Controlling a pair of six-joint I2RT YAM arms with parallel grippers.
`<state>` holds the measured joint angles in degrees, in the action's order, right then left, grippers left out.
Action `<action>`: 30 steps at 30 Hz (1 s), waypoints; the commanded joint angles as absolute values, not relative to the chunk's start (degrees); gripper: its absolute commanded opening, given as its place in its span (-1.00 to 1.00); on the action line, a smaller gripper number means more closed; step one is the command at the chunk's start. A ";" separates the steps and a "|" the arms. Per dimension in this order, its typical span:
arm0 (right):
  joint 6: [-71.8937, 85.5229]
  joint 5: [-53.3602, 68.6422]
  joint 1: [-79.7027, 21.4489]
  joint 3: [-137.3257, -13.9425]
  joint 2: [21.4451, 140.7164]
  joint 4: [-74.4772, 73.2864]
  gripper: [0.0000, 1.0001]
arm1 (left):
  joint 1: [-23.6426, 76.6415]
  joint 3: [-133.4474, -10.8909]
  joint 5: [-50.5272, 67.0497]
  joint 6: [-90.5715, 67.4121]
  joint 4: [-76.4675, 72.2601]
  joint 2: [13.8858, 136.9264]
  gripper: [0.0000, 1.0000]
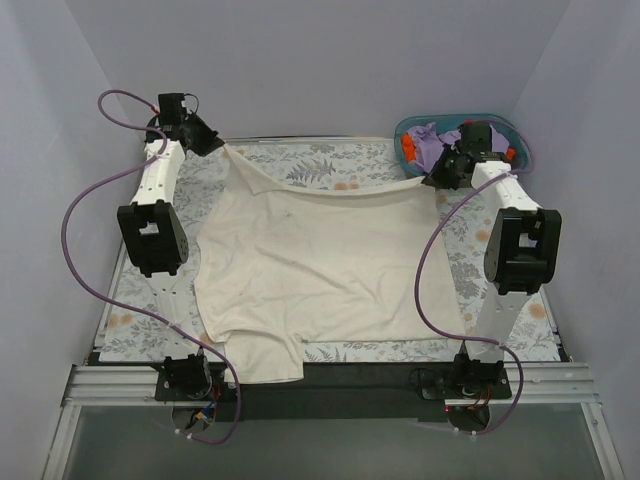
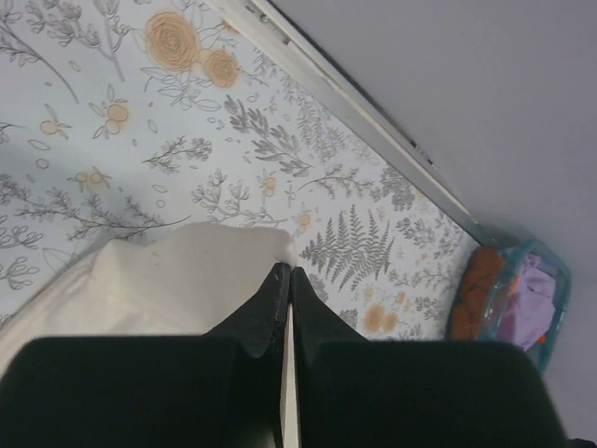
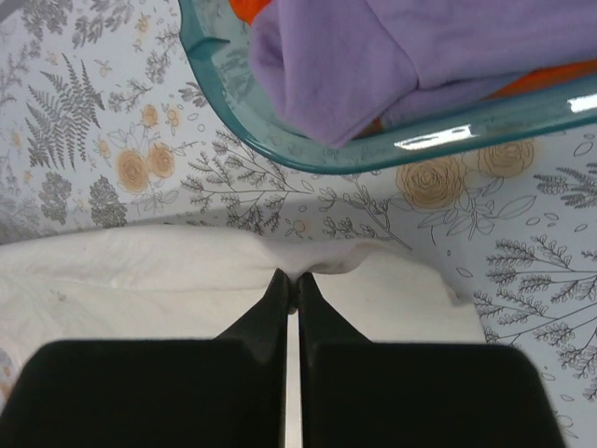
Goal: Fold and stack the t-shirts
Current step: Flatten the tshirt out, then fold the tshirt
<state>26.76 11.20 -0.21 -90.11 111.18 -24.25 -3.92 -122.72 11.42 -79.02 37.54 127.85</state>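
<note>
While the cream shirt (image 1: 300, 270) lies spread on the table (image 1: 330, 160), the left gripper (image 1: 213, 142) and right gripper (image 1: 436, 180) each pinch a far corner, jaws closed on cloth. First fold appears in hand; next, draw both corners evenly toward the near edge.

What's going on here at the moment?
Both arms are on the cream t-shirt, which lies spread on the floral table. The left tool is shut on its far left corner and the right tool on its far right corner, beside the teal basket holding a lavender garment and an orange-red garment. Nothing is folded yet.
</note>
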 commanded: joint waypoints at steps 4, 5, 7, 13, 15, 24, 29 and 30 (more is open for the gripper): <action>24.70 13.01 1.49 -95.89 112.94 -24.35 -0.97 | -4.92 -124.10 17.66 -84.89 29.98 121.82 -1.00; 24.61 12.83 1.41 -95.80 112.94 -24.35 -0.97 | -4.92 -124.36 18.01 -85.16 29.45 121.82 -1.00; 24.52 12.57 1.84 -95.36 112.76 -24.26 -0.97 | -4.92 -124.89 19.16 -85.69 28.66 121.90 -1.00; 24.44 11.43 3.43 -94.13 111.89 -24.00 -0.97 | -4.92 -126.12 18.90 -86.49 27.60 122.61 -1.00; 24.26 11.69 3.86 -94.13 111.80 -23.73 -0.97 | -4.92 -124.64 18.90 -86.31 27.51 122.08 -1.00; 23.64 14.50 3.96 -91.24 111.01 -23.73 -0.97 | -4.92 -111.28 19.43 -88.50 28.38 115.50 -1.00; 23.20 14.85 3.96 -88.95 109.34 -23.82 -0.97 | -5.01 -103.29 16.61 -90.78 28.92 108.13 -1.00; 23.03 14.85 3.96 -88.68 108.99 -23.82 -0.97 | -4.92 -102.05 16.26 -91.31 29.09 106.97 -1.00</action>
<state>24.01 14.09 3.68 -89.41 112.33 -24.25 -4.40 -104.36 18.11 -89.03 29.06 115.72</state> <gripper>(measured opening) 0.013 0.016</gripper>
